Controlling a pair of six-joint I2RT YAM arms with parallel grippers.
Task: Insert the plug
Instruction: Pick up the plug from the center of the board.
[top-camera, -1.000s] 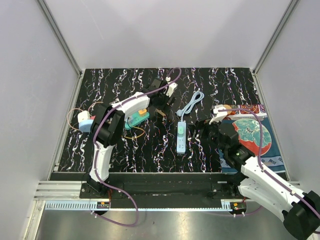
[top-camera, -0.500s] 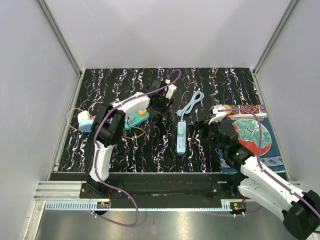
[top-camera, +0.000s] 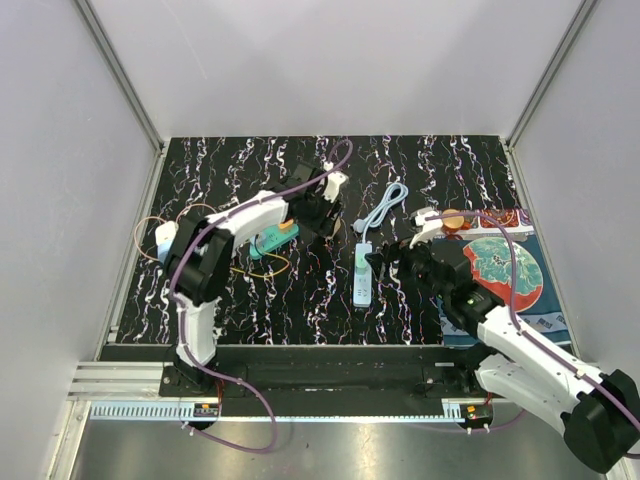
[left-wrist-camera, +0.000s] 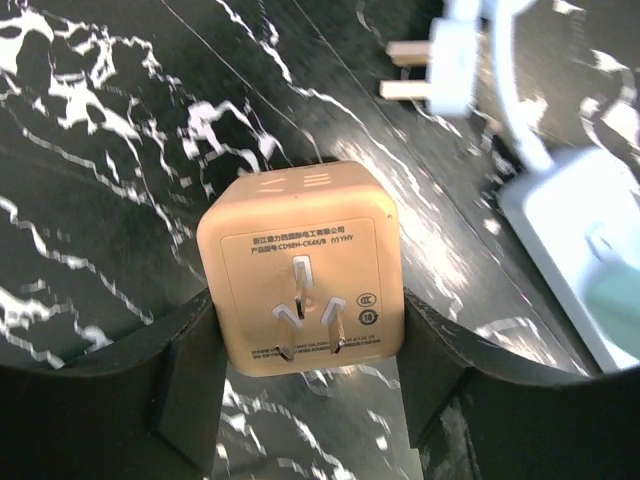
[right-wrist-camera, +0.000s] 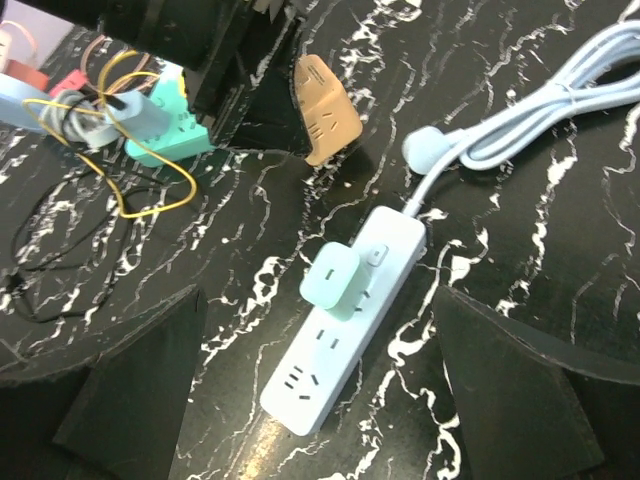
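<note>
Orange plug (left-wrist-camera: 300, 265) largely lost to our overhead view

From above we cannot make it out under the left gripper (top-camera: 320, 215). At the wrist we cannot tell whether the fingers (left-wrist-camera: 190, 370) press its sides or merely flank them, and its finest print is unreadable. A blurred white plug (left-wrist-camera: 445, 70) and the white power strip (left-wrist-camera: 560, 230) are cut by frame edges. The pale cable (right-wrist-camera: 505, 135) runs off the right wrist view.

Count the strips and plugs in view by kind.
Strips: 2, white strip and teal strip.
Cordless plugs: 3, tan plug between the left end effector fingers, mint plug in the white strip, orange plug in the teal strip.
Corded plugs: 1, white plug.
Total: 6.
</note>
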